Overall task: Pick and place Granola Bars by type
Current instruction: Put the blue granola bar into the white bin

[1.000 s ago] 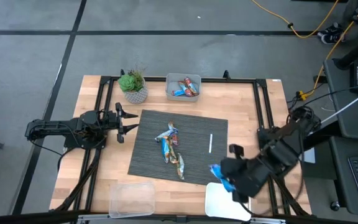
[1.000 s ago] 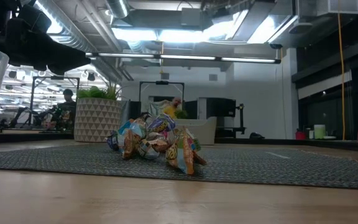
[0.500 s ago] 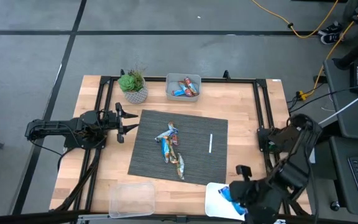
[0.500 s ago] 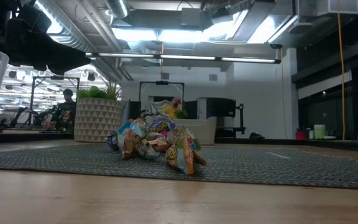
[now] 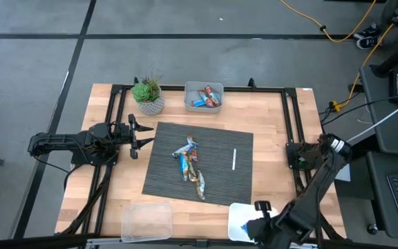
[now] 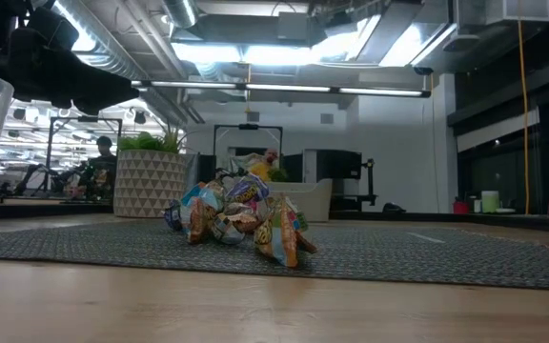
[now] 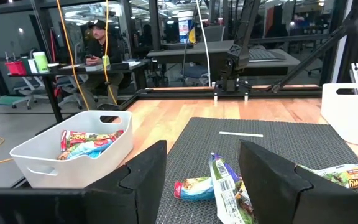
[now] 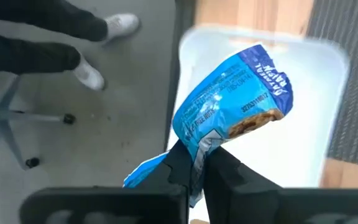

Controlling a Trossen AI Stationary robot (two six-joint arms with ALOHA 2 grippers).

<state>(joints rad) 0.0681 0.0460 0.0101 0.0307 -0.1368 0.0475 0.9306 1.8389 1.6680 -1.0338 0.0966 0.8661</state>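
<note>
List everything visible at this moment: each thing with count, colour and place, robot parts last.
Mat: one, dark grey, centre of the wooden table.
Granola bar pile: several, blue, gold and mixed wrappers, on the mat; exact count unclear.
Blue granola bar: one, held over the white bin.
White bin: one, near right edge of the table.
Far bin: one, white, far edge, holding several bars.
Clear container: one, transparent, near left edge.
Potted plant: one, green in a pale pot, beside the far bin.
White stick: one, on the mat's right side.
Left gripper: open, waiting at the mat's left edge.
Right gripper: shut on the blue granola bar, above the white bin.
</note>
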